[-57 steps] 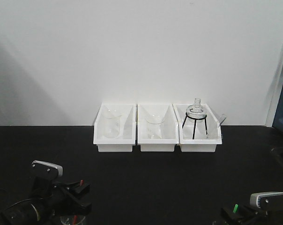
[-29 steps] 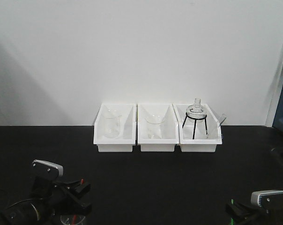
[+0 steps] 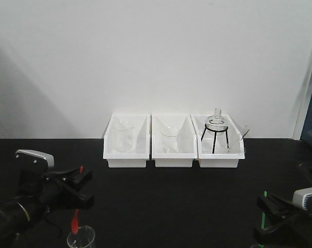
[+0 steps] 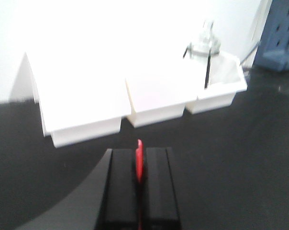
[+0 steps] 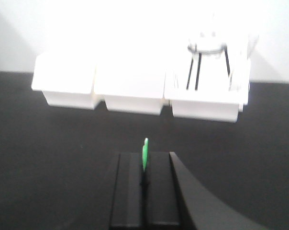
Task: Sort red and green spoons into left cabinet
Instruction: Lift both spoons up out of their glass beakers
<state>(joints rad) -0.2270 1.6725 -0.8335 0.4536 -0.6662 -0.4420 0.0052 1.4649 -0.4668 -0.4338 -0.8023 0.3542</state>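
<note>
Left gripper [image 4: 138,159] clamped on red spoon [image 4: 139,147], handle upright through the jaws; right gripper [image 5: 144,162] likewise pinches green spoon [image 5: 145,149]. Cabinet out of every view; only white bins [image 3: 126,155] ahead; left arm probably nearer.

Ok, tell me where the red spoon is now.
Front view, lower left: the red spoon is pinched upright in the left gripper, its lower end hanging over a clear beaker at the bottom edge.
</note>
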